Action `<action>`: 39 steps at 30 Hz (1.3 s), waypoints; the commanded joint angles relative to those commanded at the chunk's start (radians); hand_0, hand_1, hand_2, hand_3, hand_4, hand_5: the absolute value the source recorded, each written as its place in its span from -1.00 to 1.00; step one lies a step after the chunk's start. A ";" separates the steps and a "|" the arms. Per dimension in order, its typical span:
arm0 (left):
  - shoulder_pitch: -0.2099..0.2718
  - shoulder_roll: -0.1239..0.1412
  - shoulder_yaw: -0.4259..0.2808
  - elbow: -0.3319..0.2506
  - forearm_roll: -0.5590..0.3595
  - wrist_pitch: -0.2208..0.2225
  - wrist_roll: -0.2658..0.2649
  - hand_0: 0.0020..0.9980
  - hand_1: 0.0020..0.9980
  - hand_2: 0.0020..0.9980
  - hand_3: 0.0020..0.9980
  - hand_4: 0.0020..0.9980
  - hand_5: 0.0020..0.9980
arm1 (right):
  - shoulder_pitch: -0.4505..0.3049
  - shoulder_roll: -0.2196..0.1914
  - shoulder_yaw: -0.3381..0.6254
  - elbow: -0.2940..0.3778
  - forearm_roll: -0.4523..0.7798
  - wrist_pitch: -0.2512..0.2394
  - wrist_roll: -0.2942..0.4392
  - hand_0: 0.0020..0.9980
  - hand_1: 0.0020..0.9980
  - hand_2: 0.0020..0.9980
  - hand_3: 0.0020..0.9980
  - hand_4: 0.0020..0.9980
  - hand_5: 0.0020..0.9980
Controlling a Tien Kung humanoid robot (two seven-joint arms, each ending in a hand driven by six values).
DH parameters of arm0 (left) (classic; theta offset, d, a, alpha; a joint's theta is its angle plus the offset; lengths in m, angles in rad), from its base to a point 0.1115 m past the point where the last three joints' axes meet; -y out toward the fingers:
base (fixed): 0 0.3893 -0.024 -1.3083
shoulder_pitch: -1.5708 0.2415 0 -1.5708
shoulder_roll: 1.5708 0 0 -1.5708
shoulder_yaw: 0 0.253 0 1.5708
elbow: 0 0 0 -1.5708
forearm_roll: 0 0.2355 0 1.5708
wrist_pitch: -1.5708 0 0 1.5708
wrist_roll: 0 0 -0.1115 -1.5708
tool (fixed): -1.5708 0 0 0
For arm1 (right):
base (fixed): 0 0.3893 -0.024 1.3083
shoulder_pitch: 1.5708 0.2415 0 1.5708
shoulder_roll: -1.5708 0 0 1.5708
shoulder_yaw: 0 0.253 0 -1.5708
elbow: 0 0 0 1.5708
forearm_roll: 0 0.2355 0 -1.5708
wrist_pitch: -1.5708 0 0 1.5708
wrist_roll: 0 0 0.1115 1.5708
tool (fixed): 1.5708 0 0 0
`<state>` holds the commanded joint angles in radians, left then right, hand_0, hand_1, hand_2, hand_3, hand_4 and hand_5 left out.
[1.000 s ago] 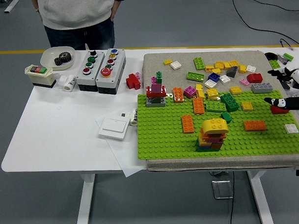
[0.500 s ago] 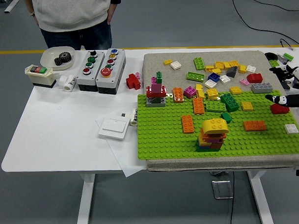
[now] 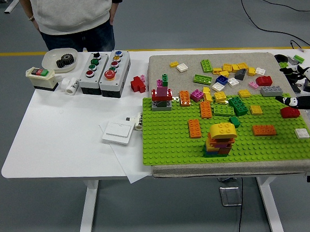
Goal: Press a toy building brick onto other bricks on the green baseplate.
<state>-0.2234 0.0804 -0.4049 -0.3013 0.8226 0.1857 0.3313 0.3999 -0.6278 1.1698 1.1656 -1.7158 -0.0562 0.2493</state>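
The green baseplate lies on a grey mat at the table's right. On it stand a yellow and orange stack near the front and a red, grey and pink stack at the back left. Single orange bricks, a green one and a white one also sit on it. My right hand comes in at the right edge, just above a red brick at the plate's right rim. It does not grip the brick. My left hand is out of view.
Several loose bricks lie on the mat behind the plate. Two button boxes, a bowl with a gear, a red piece and a white switch plate sit on the left. A person stands at the far side, hands at their sides.
My right hand has drawn back slightly to the right, staying over the red brick. The person has shifted a little to the left.
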 joint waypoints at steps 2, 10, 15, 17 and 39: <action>-0.001 0.000 0.002 0.000 -0.004 0.001 -0.001 0.52 0.54 0.45 0.17 0.29 0.33 | 0.001 0.000 0.001 0.000 0.000 -0.001 0.000 0.46 0.49 0.57 0.64 0.74 -0.19; -0.008 0.000 0.010 0.001 -0.018 0.003 -0.004 0.52 0.54 0.45 0.17 0.29 0.33 | 0.005 -0.002 0.008 0.002 -0.001 -0.002 -0.001 0.46 0.48 0.57 0.64 0.73 -0.19; -0.010 -0.001 0.010 0.001 -0.018 0.004 -0.004 0.52 0.54 0.45 0.17 0.29 0.33 | 0.006 -0.002 0.009 0.003 -0.001 -0.003 -0.001 0.47 0.48 0.57 0.63 0.73 -0.18; -0.010 -0.001 0.010 0.001 -0.018 0.004 -0.004 0.52 0.54 0.45 0.17 0.29 0.33 | 0.006 -0.002 0.009 0.003 -0.001 -0.003 -0.001 0.47 0.48 0.57 0.63 0.73 -0.18; 0.002 -0.001 -0.010 -0.002 0.020 -0.002 0.006 0.52 0.54 0.45 0.17 0.29 0.33 | 0.002 -0.002 -0.003 -0.003 0.001 -0.005 -0.002 0.46 0.48 0.57 0.61 0.70 -0.18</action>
<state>-0.2218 0.0796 -0.4153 -0.3031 0.8425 0.1834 0.3370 0.4017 -0.6302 1.1664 1.1626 -1.7147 -0.0616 0.2470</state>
